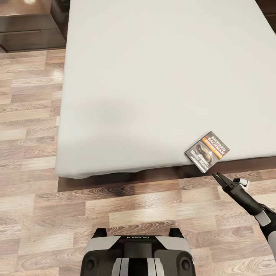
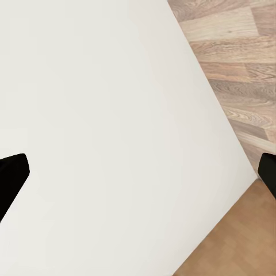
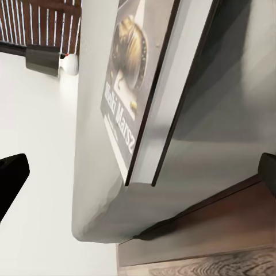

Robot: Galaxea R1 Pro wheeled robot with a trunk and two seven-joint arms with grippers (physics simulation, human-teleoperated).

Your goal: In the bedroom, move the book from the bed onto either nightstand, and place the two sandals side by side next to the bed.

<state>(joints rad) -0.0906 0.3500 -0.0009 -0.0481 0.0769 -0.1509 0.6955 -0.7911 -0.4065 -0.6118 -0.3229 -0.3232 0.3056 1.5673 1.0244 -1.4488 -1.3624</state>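
Down at the lower right of the head view, the book (image 1: 207, 151) lies flat on the bed (image 1: 153, 76), a thick hardcover turned at a slant, one corner poking past the mattress edge. Its dark cover carries an orange band, white lettering and a dark oval picture. In the right wrist view the book (image 3: 135, 86) juts over the rounded, smooth pale-grey mattress edge, above the dark wooden frame. The right gripper (image 1: 219, 177) hovers just below that corner, apart from it, its slim black fingers wide apart. The left gripper (image 2: 138, 172) has its jaws wide apart over the plain mattress. Matte wood-plank floor (image 1: 38, 184) surrounds the bed; a dark-brown glossy nightstand (image 1: 27, 32) sits upper left.
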